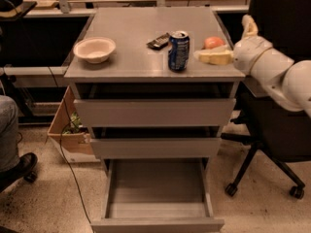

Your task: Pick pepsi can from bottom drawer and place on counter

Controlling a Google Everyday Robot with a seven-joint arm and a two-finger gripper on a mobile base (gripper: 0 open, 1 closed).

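The pepsi can [178, 50] stands upright on the counter [131, 28], near its front edge and right of the middle. My gripper [224, 39] is to the right of the can, at the counter's right edge, open and empty. One pale finger [214, 57] lies just over the counter and points toward the can with a gap between them. The other finger [249, 25] points up. The bottom drawer [155, 223] is pulled out and nothing shows in it. The two upper drawers are shut.
A white bowl [95, 49] sits at the counter's left. A flat black snack bar [159, 41] lies behind the can. A reddish-orange fruit [214, 41] sits by my gripper. An office chair [272, 130] stands to the right, and a cardboard box [73, 132] and a person's leg [9, 130] are to the left.
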